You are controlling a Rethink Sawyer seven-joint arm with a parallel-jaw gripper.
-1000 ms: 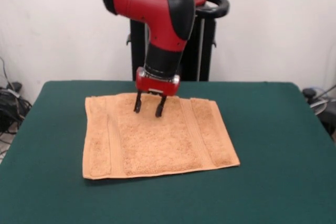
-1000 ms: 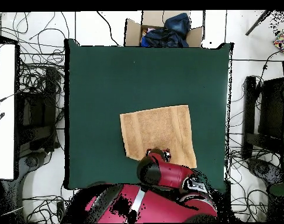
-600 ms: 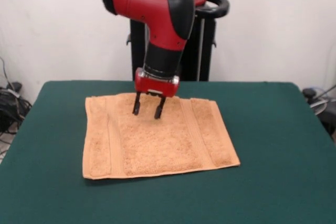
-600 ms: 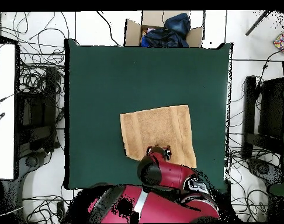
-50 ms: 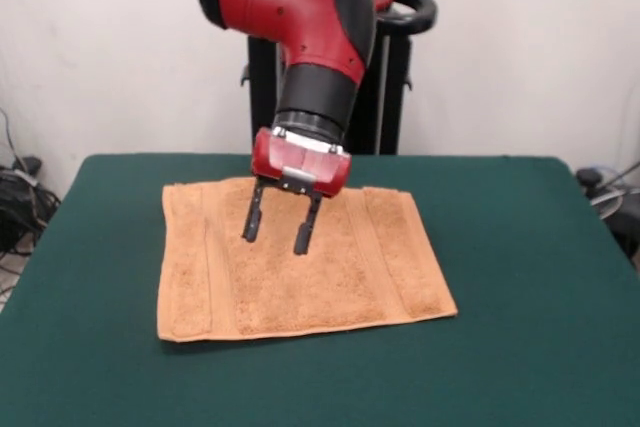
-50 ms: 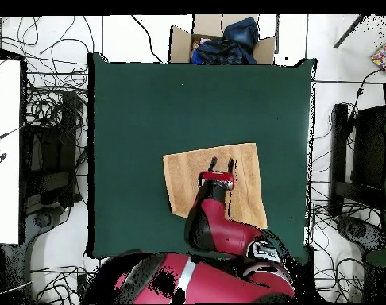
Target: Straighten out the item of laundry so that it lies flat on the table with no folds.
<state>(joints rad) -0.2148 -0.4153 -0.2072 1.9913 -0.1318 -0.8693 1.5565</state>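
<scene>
On the table (image 5: 520, 277), peach towel (image 5: 300, 277) flat, bands visible.

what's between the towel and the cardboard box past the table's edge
Only bare green table between the towel and the box, shown in the overhead view.

Hand towel (image 5: 300, 267): light orange-peach terry cloth, with a plainer woven band running near each of two opposite edges, same colour as the pile. Table (image 5: 520, 277): uniform dark green top, no pattern. Arm (image 5: 300, 17): glossy red shell with black sections at the joints; red wrist housing with a pale plate. Gripper (image 5: 278, 228): black fingers (image 5: 252, 222). Cardboard box (image 6: 180, 41): tan, holding dark blue cloth (image 6: 237, 36). Wall (image 5: 120, 57): plain white.
</scene>
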